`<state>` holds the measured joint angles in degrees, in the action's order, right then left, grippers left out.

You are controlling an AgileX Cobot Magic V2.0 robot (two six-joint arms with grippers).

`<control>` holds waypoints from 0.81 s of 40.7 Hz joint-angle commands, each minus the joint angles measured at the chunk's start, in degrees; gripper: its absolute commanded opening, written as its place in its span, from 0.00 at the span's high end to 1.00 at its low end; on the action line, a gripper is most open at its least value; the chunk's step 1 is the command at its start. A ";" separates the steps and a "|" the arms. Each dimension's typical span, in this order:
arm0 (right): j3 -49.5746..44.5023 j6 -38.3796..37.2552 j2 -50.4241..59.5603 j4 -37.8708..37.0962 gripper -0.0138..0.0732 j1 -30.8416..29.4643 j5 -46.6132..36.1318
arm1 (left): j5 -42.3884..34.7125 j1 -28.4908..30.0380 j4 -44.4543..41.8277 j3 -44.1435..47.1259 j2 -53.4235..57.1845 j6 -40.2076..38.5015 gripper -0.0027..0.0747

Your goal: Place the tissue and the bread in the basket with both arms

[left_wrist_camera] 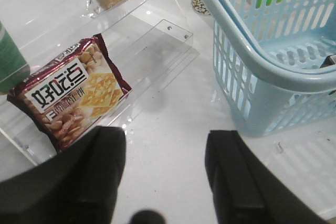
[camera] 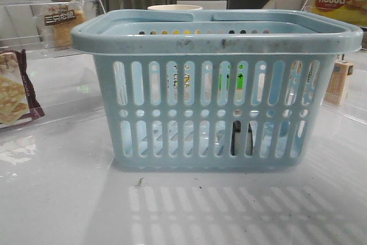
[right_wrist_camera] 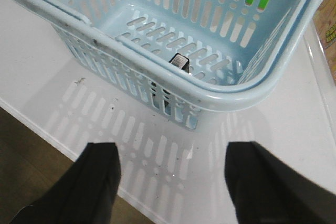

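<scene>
basket (camera: 218, 113): we see it fill the middle of the front view, standing upright on the table (camera: 69, 199); stiff slotted plastic with a thick scuffed rim, so we judge it a steady target that needs no holding.

bread (camera: 62, 22): at the upper left of the front view, on a clear shelf behind the basket's left corner; in the left wrist view it sits at the top of the frame. A soft, light bag of crumbly pieces in slick film. We would take it across the middle of the bag with a gentle squeeze, not by the loose edge.

cracker packet (left_wrist_camera: 73, 90): maroon-edged, left of centre in the left wrist view; not ours to move, and near enough to be mistaken for the bread.

tissue (right_wrist_camera: 180, 62): a small black and white packet already on the basket floor, centre of the right wrist view; light and soft, nothing more to do with it, we judge.

left gripper (left_wrist_camera: 165, 174): jaws spread wide, holding nothing, above bare table.

right gripper (right_wrist_camera: 170, 174): jaws wide apart and empty, in front of the basket.
</scene>
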<state>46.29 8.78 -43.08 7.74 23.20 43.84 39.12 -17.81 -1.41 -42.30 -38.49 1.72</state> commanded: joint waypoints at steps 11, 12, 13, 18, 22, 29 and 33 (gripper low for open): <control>1.54 -0.18 0.33 -0.33 0.22 -0.33 -3.46 | -7.77 -0.38 -5.92 -11.06 -17.76 0.08 0.14; 1.54 -0.18 0.33 -0.33 0.22 -0.33 -3.46 | -7.89 -0.38 -6.64 -12.12 -19.30 0.08 0.14; 1.54 -0.18 0.33 -0.33 0.22 -0.33 -3.46 | -8.02 -0.38 -7.02 -13.55 -21.43 0.08 0.14; 1.54 -0.18 0.33 -0.33 0.22 -0.33 -3.46 | -9.97 0.24 -7.79 -20.05 -30.34 0.08 0.14; 1.54 -0.18 0.33 -0.33 0.22 -0.33 -3.46 | -10.50 2.05 -7.79 -26.41 -37.85 -0.36 0.14; 1.54 -0.18 0.33 -0.33 0.22 -0.33 -3.46 | -10.28 6.20 -5.23 -37.98 -49.80 -2.06 0.14; 1.54 -0.18 0.33 -0.33 0.22 -0.33 -3.46 | -10.39 7.59 -4.60 -44.06 -55.98 -2.06 0.14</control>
<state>46.29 8.71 -43.08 7.67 23.20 43.97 32.72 -11.17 -6.82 -80.43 -93.00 0.00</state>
